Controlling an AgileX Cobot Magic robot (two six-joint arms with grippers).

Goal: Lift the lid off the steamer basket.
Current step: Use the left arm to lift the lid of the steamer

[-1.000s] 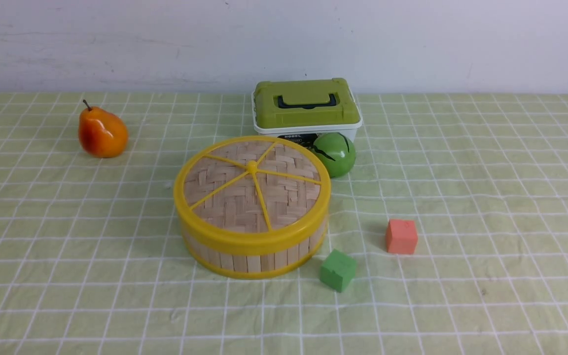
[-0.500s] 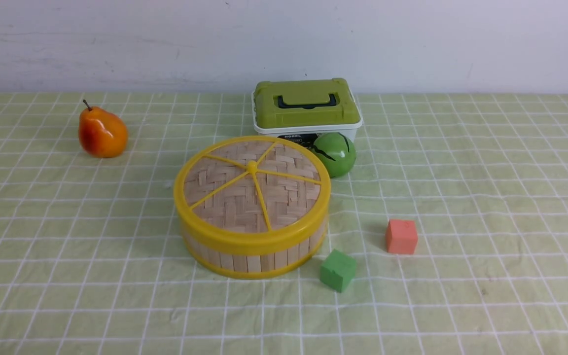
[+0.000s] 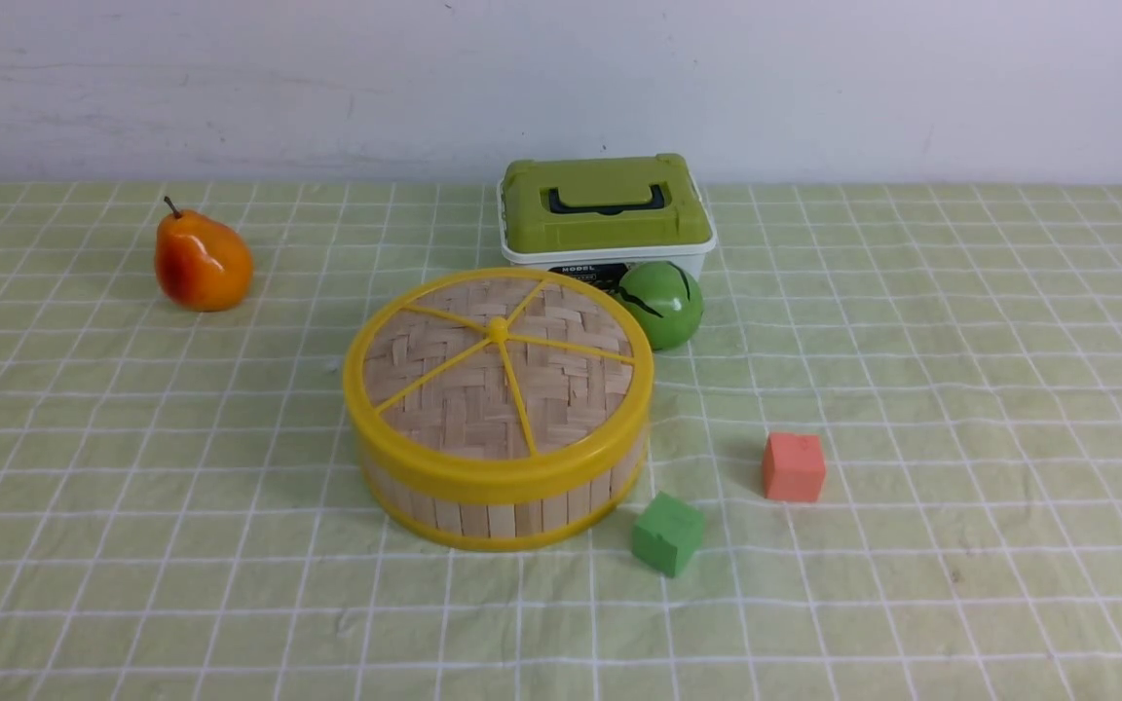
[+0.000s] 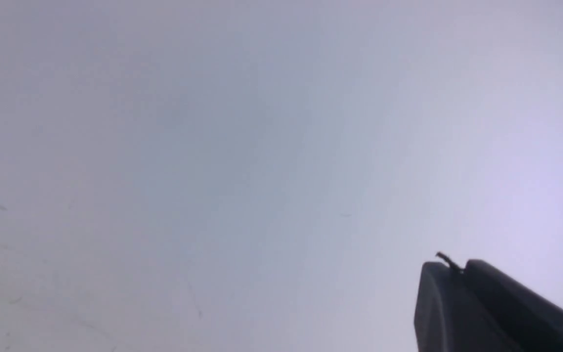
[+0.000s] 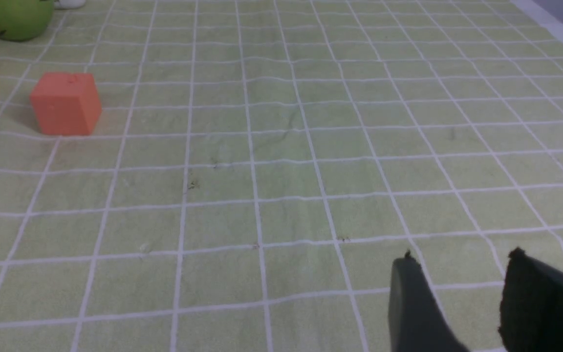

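Observation:
The lid (image 3: 498,365), woven tan bamboo with a yellow rim and spokes, sits flat on the steamer basket (image 3: 503,511) at the middle of the table in the front view. Neither gripper shows in that view. In the left wrist view, my left gripper (image 4: 452,266) has its dark fingers pressed together with nothing between them, in front of a plain pale wall. In the right wrist view, my right gripper (image 5: 462,259) stands open over bare tablecloth, with a gap between its fingers. The lid and basket are outside the left wrist view, and only a sliver of the steamer's yellow rim shows at the left edge of the right one.
A green-topped white box (image 3: 603,209) and a green ball (image 3: 660,304) stand just behind the basket. A green cube (image 3: 667,534) and a red cube (image 3: 793,467) lie to its front right. A pear (image 3: 202,263) sits far left.
A dark part that showed at the front view's lower left corner half a second ago is gone from view. The objects on the table have not moved.

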